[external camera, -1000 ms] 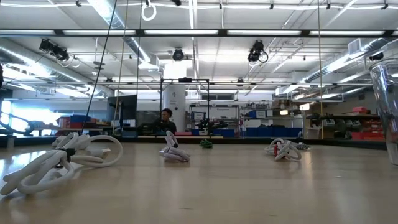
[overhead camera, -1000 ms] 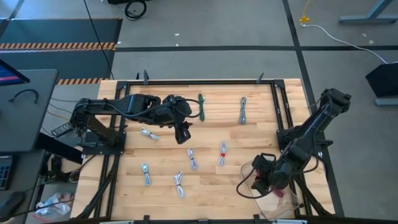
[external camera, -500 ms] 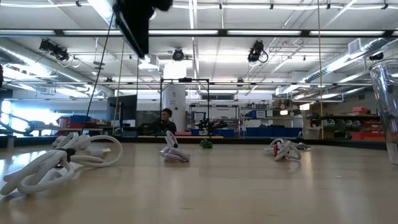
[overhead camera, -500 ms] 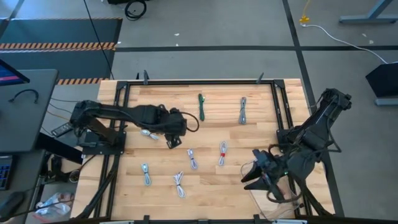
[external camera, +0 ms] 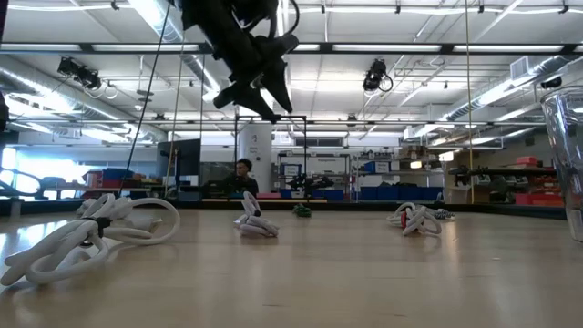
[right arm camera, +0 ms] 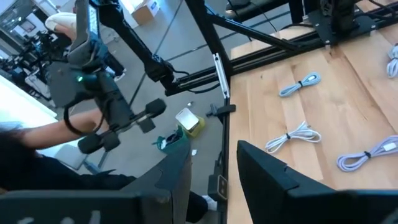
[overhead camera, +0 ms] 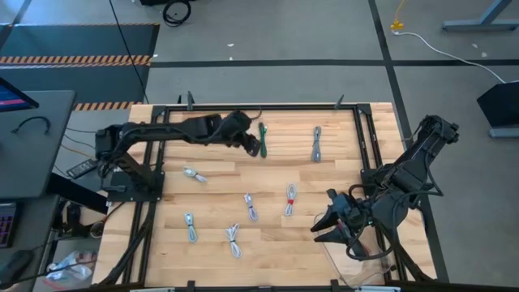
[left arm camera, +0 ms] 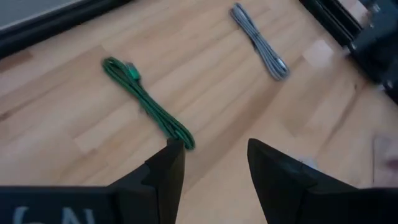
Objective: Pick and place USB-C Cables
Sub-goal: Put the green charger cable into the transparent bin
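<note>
Several coiled USB-C cables lie flat on the wooden table: a green one (overhead camera: 262,139), a grey one (overhead camera: 316,143), one with a red tie (overhead camera: 289,199), and pale ones (overhead camera: 193,174) (overhead camera: 250,206) (overhead camera: 234,241). My left gripper (overhead camera: 253,147) hangs open above the table just beside the green cable (left arm camera: 146,106), tilted down toward it, with nothing between its fingers (left arm camera: 169,171). My right gripper (overhead camera: 321,230) is open and empty, raised above the table at the near right beside the clear plastic tray (overhead camera: 361,264).
A black metal frame (overhead camera: 268,106) borders the table. The clear tray's wall (external camera: 565,155) rises at the right of the low view. Beyond the table's edge a person holds a hand controller (right arm camera: 118,118). Bare wood lies between the cables.
My left gripper has swung from the table's middle toward the far edge, coming down and rolling, and now hangs beside the green cable. My right gripper has risen from the tray and rolled, then held still. No cable has moved.
</note>
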